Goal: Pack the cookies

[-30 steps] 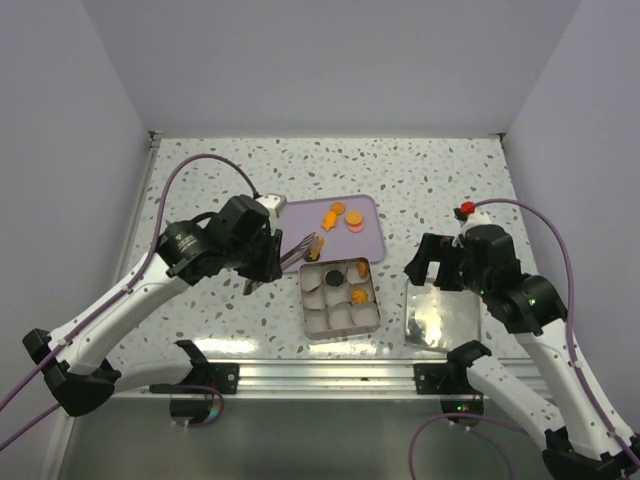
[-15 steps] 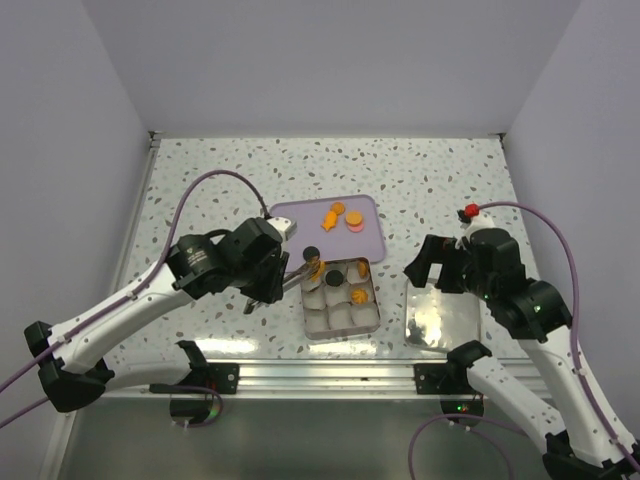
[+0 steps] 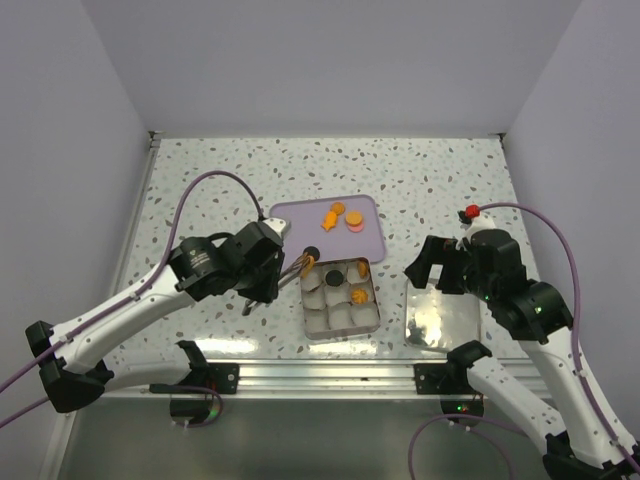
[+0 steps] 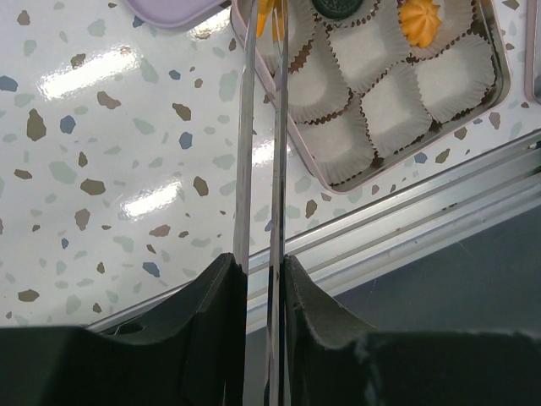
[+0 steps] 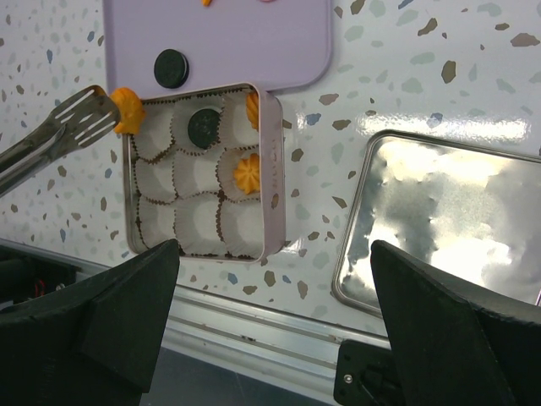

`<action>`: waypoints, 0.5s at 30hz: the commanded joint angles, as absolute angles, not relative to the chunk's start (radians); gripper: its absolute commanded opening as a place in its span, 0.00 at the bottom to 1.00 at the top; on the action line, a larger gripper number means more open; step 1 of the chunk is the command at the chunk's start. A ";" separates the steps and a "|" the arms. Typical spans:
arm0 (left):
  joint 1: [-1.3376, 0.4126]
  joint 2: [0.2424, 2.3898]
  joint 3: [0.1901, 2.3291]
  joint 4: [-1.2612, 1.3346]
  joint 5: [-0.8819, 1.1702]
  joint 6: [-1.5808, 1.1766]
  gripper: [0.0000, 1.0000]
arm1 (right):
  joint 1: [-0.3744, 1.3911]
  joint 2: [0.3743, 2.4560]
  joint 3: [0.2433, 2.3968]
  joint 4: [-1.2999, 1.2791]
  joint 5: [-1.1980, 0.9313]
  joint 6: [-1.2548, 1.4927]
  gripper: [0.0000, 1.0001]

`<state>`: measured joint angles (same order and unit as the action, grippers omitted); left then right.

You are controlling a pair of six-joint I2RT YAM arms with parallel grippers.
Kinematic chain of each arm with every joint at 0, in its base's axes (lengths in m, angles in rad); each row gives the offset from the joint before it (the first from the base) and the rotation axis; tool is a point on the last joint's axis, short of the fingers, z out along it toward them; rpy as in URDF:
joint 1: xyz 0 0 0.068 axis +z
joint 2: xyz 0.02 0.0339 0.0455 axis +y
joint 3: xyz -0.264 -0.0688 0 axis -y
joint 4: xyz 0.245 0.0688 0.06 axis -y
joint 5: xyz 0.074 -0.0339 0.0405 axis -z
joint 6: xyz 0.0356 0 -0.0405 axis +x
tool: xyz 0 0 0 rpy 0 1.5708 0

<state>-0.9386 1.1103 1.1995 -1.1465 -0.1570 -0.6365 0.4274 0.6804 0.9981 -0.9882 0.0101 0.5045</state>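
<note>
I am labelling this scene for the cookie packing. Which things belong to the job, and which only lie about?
Belong to the job: tongs in the left gripper; orange cookie they hold; cookies on the purple tray; tin with paper cups.
Only lying about: shiny lid, on the right side.

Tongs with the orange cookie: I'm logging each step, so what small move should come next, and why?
Probably ease the tongs inward and down over the empty corner cup. The orange cookie pinched at their tips sits at the corner rim of the tin, not yet over the cup, and the left gripper is clamped on the tongs.
</note>
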 commanded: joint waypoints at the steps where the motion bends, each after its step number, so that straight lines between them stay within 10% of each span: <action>1: -0.940 1.103 1.190 -1.120 -0.190 -0.653 0.03 | 0.434 0.684 1.014 -0.988 0.017 0.499 0.99; 15: -0.940 1.088 1.166 -1.072 -0.112 -0.624 0.22 | 0.434 0.686 0.996 -0.980 0.020 0.499 0.99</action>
<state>-0.9386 1.0977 1.1664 -1.1183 -0.1295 -0.6350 0.4274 0.6804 0.9981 -0.9882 0.0101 0.5041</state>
